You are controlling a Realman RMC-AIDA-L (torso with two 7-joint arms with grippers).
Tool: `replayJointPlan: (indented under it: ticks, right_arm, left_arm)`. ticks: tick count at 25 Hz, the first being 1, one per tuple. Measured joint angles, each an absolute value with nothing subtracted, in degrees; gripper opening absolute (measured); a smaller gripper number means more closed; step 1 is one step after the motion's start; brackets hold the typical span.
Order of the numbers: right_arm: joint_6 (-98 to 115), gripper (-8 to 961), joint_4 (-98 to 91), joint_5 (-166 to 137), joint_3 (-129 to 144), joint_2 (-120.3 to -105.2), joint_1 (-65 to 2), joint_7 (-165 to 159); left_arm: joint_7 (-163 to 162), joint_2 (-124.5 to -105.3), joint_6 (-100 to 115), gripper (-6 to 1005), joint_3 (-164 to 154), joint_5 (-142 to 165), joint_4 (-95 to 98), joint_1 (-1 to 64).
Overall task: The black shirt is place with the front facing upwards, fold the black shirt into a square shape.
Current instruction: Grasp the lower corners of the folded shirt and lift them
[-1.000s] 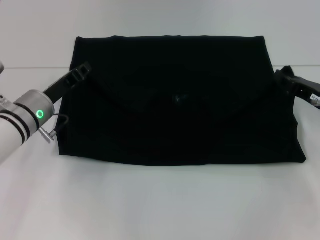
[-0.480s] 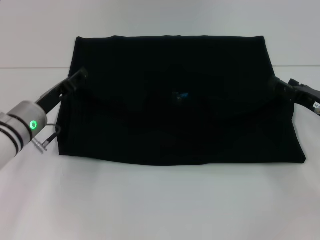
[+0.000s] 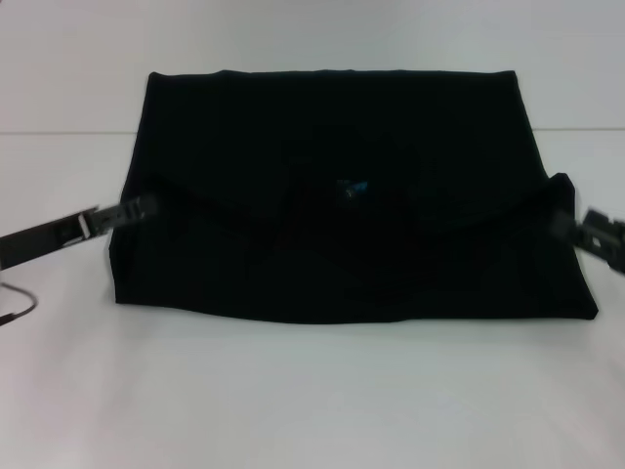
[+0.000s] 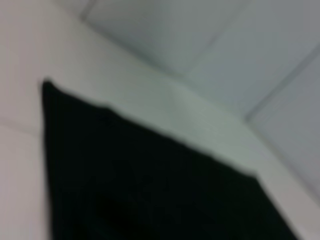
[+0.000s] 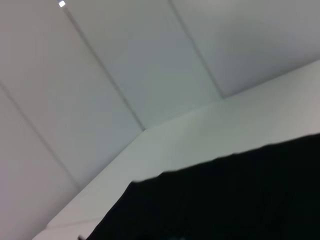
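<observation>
The black shirt (image 3: 332,127) lies folded on the white table, with a small blue neck label (image 3: 354,186) showing near its middle. A curved flap of it lies between both grippers. At the shirt's left edge my left gripper (image 3: 140,206) is open at the flap's left corner. My right gripper (image 3: 564,221) is open at the flap's right corner at the right edge. Both wrist views show only black cloth of the shirt (image 4: 150,190) (image 5: 225,200) against the table and wall; no fingers appear in them.
The white table (image 3: 312,391) stretches in front of the shirt and on both sides. A light wall (image 5: 125,60) stands behind the table. A thin cable loop (image 3: 18,305) hangs at the far left.
Both grippers have moved toward the table's near edge, drawing the flap's corners over the shirt. The left arm's wrist has left the view.
</observation>
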State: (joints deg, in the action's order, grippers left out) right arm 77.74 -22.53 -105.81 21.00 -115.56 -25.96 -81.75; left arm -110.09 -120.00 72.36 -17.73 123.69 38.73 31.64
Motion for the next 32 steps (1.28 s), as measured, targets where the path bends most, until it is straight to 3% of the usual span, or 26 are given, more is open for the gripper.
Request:
replayJointPlan:
  ticks: [9,32]
  right_arm:
    - [81.3,924,-23.4,-109.4,22.5,-114.98,-22.7,-81.9]
    - [80.0,922,-23.5,-109.7,22.2,-115.75,-23.5,-81.9]
  left_arm:
    - [-113.4,-118.90,75.8,951,-18.5,137.2,41.4,33.1]
    - [-108.2,-119.94,71.9,930,-23.9,138.4,39.9,32.4]
